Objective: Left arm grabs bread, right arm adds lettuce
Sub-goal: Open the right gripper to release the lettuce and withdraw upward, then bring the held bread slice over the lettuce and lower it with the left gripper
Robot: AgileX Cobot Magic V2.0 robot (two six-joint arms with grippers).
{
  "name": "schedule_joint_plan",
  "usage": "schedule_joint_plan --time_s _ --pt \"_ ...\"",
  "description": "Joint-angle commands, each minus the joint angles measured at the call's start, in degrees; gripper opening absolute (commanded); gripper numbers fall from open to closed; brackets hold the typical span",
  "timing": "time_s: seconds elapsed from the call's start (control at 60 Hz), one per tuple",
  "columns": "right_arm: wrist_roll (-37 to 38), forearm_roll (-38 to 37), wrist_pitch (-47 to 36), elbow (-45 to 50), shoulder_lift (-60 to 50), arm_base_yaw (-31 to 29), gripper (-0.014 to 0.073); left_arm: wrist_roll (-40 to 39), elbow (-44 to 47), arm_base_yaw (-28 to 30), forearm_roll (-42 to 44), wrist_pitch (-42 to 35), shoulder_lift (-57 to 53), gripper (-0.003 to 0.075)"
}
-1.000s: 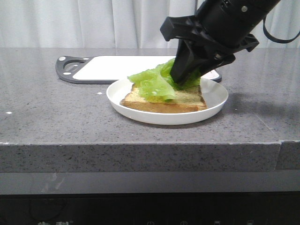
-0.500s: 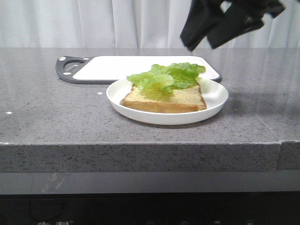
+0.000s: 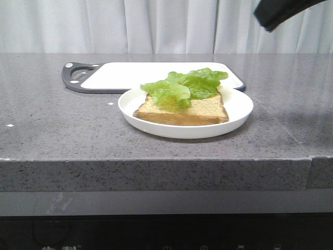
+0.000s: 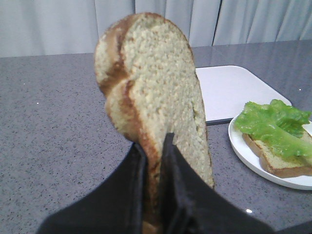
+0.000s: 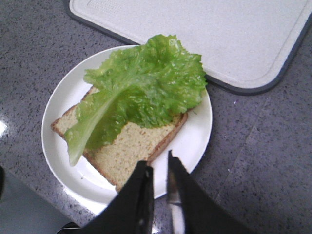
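Observation:
My left gripper [image 4: 153, 144] is shut on the bread [image 4: 146, 78], a thick slice with a dark crust, and holds it upright above the grey counter; this arm is out of the front view. The lettuce [image 3: 187, 86] lies loose on a second, lighter-crusted slice [image 3: 182, 112] in the white plate [image 3: 237, 112]. It also shows in the right wrist view [image 5: 141, 87] and in the left wrist view [image 4: 273, 124]. My right gripper [image 5: 159, 161] hangs empty up to the right of the plate, its jaws only slightly apart. In the front view it [image 3: 281, 10] is at the top right corner.
A white cutting board with a dark rim [image 3: 135, 73] lies behind the plate, touching it or nearly so. The counter's front edge [image 3: 156, 159] runs across the front view. A curtain hangs behind.
My right gripper let go of the lettuce and rose up and to the right, away from the plate. The lettuce settled on the slice in the plate.

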Motion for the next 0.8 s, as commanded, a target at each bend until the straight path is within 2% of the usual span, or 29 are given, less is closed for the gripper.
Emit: schedule_joint_plan --time_s 0.0,0.217,0.35,0.517,0.783 --pt "-0.30 -0.38 -2.35 0.51 -4.89 -0.37 -0.0062 -0.20 -1.56 0.07 -0.40 -5.48 0.48 -0.0020" --pt "-0.35 -0.80 -3.55 8.84 -18.08 -0.37 -0.0058 -0.20 -1.56 0.07 -0.64 -5.62 0.48 -0.0020" --pt "-0.35 -0.80 -4.97 14.66 -27.01 -0.37 -0.0058 -0.20 -1.56 0.07 -5.63 -5.62 1.31 -0.0020" --pt "-0.35 -0.80 -4.90 19.31 -34.00 -0.37 -0.0058 0.31 -4.04 0.07 -18.80 -2.71 8.52 -0.0020" --pt "-0.35 -0.80 -2.83 19.76 -34.94 -0.37 -0.0058 12.84 -16.54 0.07 -44.08 11.57 25.97 -0.0020"
